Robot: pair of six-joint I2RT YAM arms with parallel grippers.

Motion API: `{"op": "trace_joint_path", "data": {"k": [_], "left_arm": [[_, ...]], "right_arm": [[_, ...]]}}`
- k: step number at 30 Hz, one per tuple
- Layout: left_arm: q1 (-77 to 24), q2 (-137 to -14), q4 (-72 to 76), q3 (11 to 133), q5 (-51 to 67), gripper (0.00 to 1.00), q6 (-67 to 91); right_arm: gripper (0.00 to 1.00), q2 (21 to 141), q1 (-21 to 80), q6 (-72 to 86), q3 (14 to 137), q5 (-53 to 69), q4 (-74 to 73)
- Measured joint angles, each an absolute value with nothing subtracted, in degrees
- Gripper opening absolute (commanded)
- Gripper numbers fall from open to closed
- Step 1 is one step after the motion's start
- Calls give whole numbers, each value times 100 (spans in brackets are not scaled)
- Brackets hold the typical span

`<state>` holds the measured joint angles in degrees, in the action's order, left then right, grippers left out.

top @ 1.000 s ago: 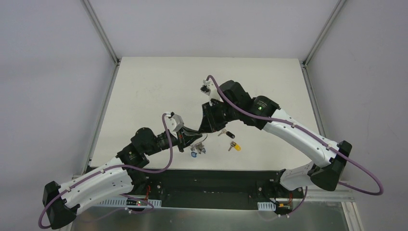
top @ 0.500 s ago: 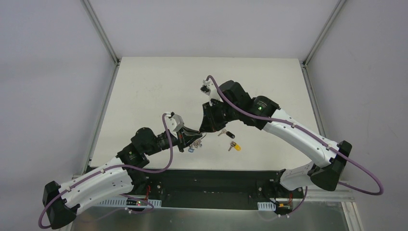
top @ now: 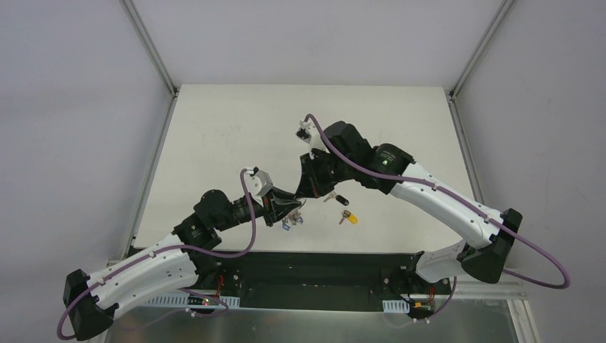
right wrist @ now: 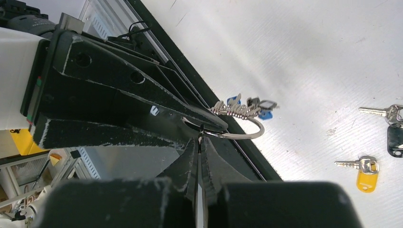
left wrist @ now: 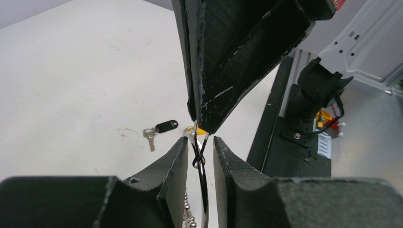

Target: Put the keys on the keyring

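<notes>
The keyring [right wrist: 247, 133] is a thin silver loop held off the table, with a ball chain and blue and black tags [right wrist: 263, 114] hanging from it. My left gripper [left wrist: 199, 142] is slightly open around the ring, which stands edge-on between its fingers. My right gripper [right wrist: 200, 140] comes from the opposite side, shut on the ring's wire at its tips. In the top view both grippers meet at the ring [top: 299, 204], with the tags [top: 291, 223] below. The black-headed key [top: 339, 199] and the yellow-headed key [top: 350, 216] lie loose on the table to the right, and both show in the right wrist view [right wrist: 394, 140] [right wrist: 366, 178].
The white table [top: 229, 136] has a black front rail [top: 314, 268] just near the grippers. Metal frame posts [top: 150, 50] stand at the back corners. The black key also lies beyond the left fingers in the left wrist view [left wrist: 166, 127].
The hanging tags have swung a little to the left under the left gripper. Both arms have stayed nearly in place, still together at the ring.
</notes>
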<state>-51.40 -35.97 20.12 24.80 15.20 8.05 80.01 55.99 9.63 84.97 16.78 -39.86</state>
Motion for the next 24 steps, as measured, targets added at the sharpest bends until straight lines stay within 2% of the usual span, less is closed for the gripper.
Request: {"op": "trace_joint_path", "data": {"k": [3,7,8,10,24], "left_arm": [[-5140,-3562,2053,2464,1629,37,775],[-5140,-3446,2075,2421,1710,58,633],[-5140,-3404,2095,2388,1706,67,604],[-5140,-3369,2119,2322,1636,97,521],[-5140,-2991,2067,2163,-19,99,886]], "right_arm": [[0,8001,5671,965,8499,1669,-4014],[0,8020,5771,989,8613,1590,-4134],[0,8027,5795,989,8665,1557,-4158],[0,8034,5833,996,8772,1492,-4217],[0,7988,5863,967,8910,891,-4399]]}}
